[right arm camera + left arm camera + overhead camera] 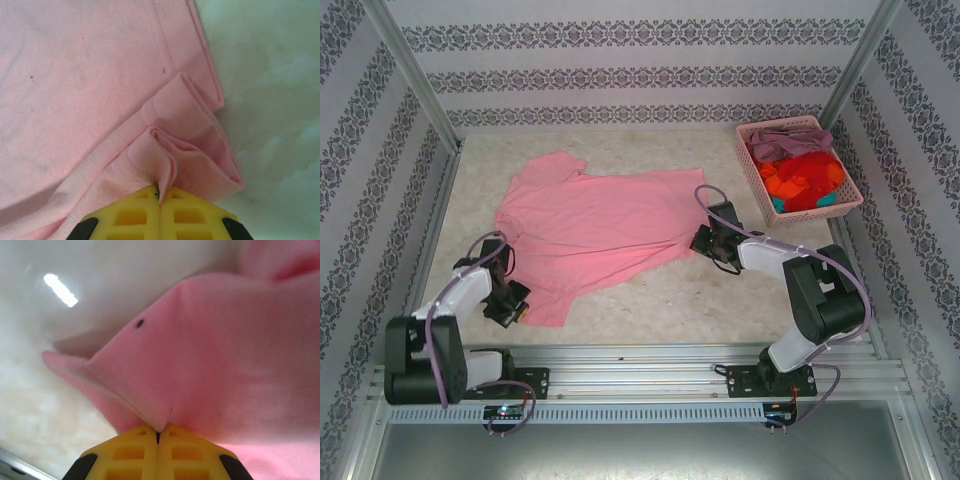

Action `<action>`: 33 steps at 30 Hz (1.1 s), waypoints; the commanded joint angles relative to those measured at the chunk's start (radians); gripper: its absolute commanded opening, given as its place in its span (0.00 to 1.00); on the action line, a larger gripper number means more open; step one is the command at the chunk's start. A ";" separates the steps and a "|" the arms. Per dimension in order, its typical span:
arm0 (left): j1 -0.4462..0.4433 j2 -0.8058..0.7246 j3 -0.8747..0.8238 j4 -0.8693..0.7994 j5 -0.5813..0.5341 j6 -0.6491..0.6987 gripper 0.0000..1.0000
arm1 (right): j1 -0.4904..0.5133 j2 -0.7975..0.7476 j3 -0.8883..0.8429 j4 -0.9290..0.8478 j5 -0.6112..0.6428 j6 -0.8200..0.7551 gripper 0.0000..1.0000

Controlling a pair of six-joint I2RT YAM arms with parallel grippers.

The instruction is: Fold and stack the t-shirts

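A light pink t-shirt (600, 225) is laid out flat across the middle of the table (720, 295), reaching toward the far left corner. Its near left corner is pinched by the left gripper (158, 434), whose yellow fingers are pressed together on a raised peak of cloth. A bunched fold of the hem on the side toward the right edge is clamped by the right gripper (159, 192). At the far right corner a pink basket (853, 196) is seen, holding mauve (788, 140), orange-red (807, 172) and teal (830, 201) shirts.
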 commanded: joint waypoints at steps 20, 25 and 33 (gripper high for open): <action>0.070 0.622 0.527 0.296 -0.020 0.082 0.00 | -0.009 0.281 0.291 0.058 0.013 0.000 0.00; 0.070 0.477 0.390 0.318 0.005 0.078 0.00 | -0.002 0.171 0.216 0.061 0.033 0.004 0.00; 0.070 0.128 0.076 0.198 -0.010 0.061 0.00 | 0.019 -0.069 -0.008 -0.044 0.057 0.007 0.00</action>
